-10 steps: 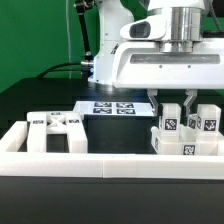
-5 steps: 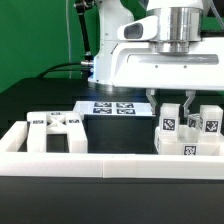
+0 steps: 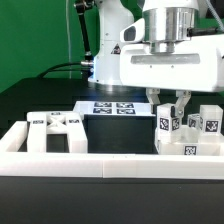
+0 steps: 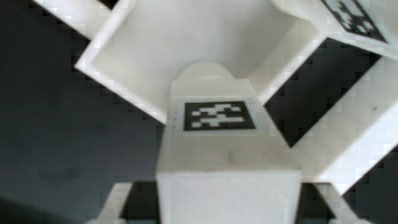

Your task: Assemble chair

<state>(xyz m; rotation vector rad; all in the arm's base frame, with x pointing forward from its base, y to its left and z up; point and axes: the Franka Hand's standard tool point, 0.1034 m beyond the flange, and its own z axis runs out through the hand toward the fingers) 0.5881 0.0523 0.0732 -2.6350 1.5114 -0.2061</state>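
Fingers (image 3: pixel 182 101) straddle the top of an upright tagged chair piece (image 3: pixel 166 125). You can't tell from either view whether the pads bite it or just bracket it w/ a gap. Gripper (image 3: pixel 169 103) hangs straight above, and the wrist cam looks down on that piece's tag.

The piece stands at the end of the chair-part cluster (image 3: pixel 195 135) closest to the marker board (image 3: pixel 112 108). The cluster sits off the board toward the exterior view's right. A slotted chair part (image 3: pixel 55 128) lies off the board's other side.

Risks, as I read it:
- Neighbours are packed tight, so a finger could clip one & topple it.
- An off-centre pinch may let the piece twist or slip on lifting.

Check grip before moving.
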